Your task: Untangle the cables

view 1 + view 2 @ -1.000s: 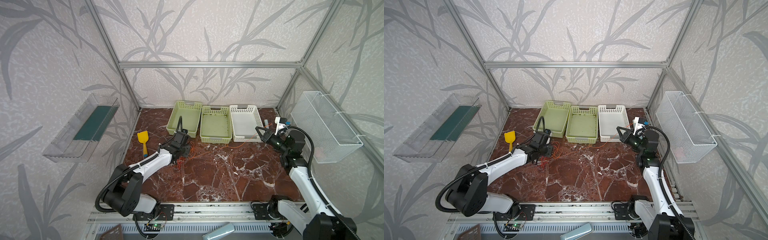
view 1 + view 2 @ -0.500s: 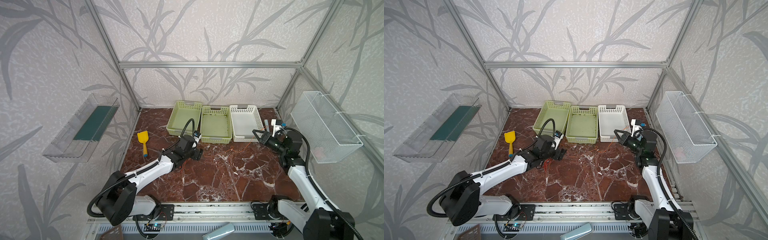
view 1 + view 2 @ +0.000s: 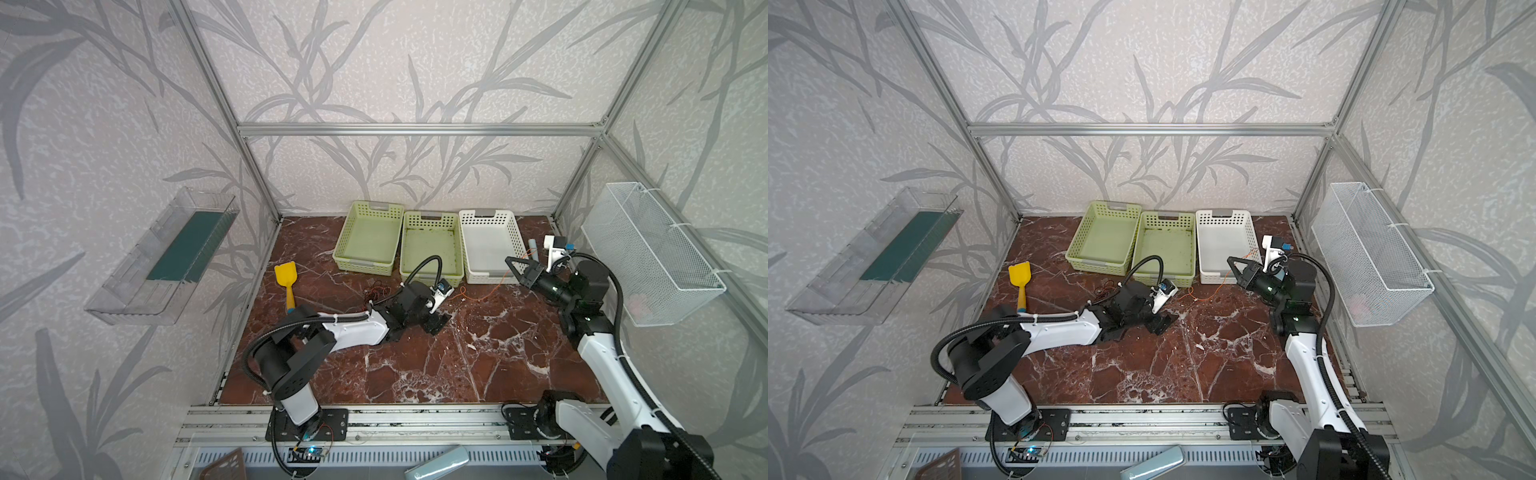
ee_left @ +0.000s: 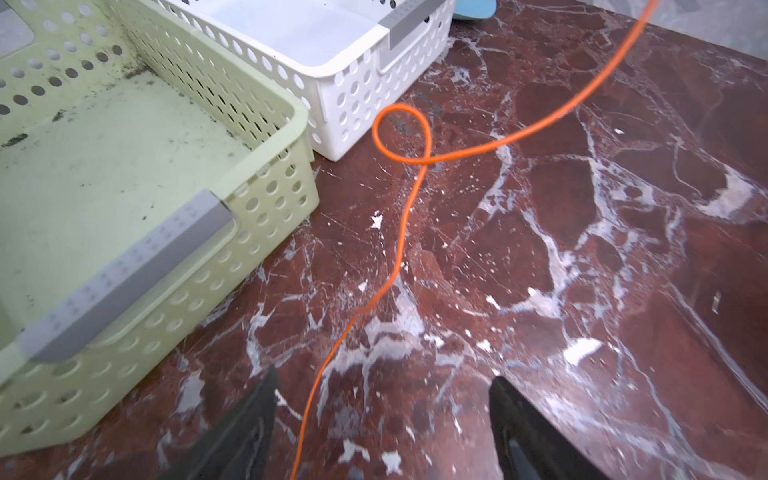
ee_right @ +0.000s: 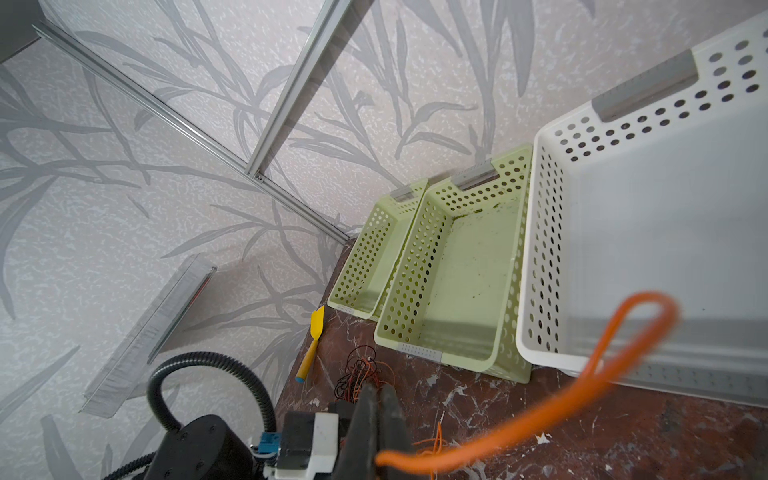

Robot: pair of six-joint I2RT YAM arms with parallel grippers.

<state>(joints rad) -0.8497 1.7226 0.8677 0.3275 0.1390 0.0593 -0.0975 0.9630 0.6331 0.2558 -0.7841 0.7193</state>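
Your left gripper (image 4: 382, 395) is no longer sitting at the cable pile. Over the last second it has been swinging from 9 o'clock toward the centre of the dark red marble tabletop (image 3: 415, 374) and spreading its fingers. They are now gripping nothing, and the thin orange cable (image 4: 405, 224) is running loose on the stone between the parted tips. Your right gripper (image 5: 378, 399) has barely shifted at 3 o'clock. It is clenching that same orange cable and holding its end raised, so the strand is sagging down to the table and curling into one small loop at the white basket's near corner. That is giving you a long freed stretch of orange. The loose knot of thin red, black and orange cables (image 3: 376, 291) is lying at 10 o'clock from your left gripper, near the yellow plastic scoop (image 3: 286, 276), so I judge the red and black cables are not yet separated. Along the 12 o'clock edge, three perforated plastic baskets are standing side by side. The left pale green basket (image 3: 340, 249) is holding nothing, the middle pale green basket (image 3: 405, 249) is carrying only dark specks on its floor, and the white basket (image 3: 515, 237) is bare. No cable is lying in any of them.
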